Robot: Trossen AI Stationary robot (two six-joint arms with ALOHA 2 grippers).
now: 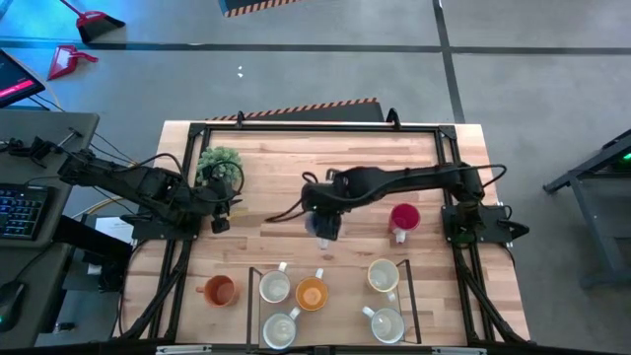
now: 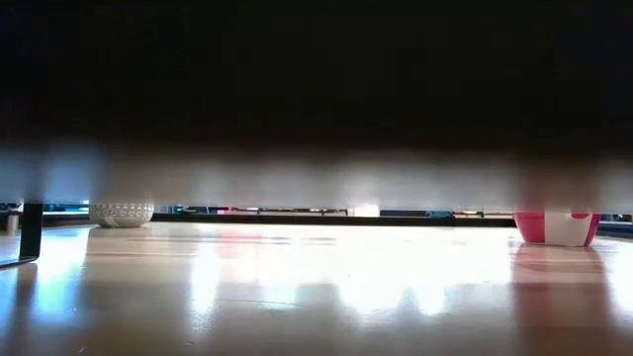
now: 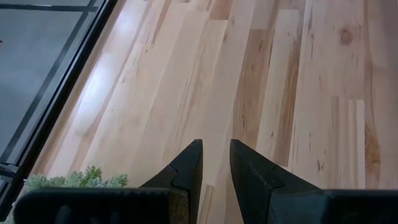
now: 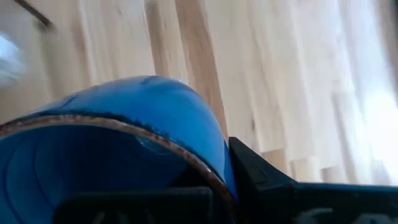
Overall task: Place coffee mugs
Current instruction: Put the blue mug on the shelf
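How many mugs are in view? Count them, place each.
8. Inside the black frame: four white mugs and an orange mug. Second orange mug just left of it. Red mug mid-table, right. Blue mug in the right gripper, mostly hidden from above.

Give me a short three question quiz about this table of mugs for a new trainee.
1. True or false: the right claw is shut on the blue mug.
2. Which mug stands alone near the right arm's base? A) red B) white C) orange
3. Fill in: the left claw hangs over bare wood beside the potted ____.

Key: 1 true. 2 A, the red mug. 3 plant.
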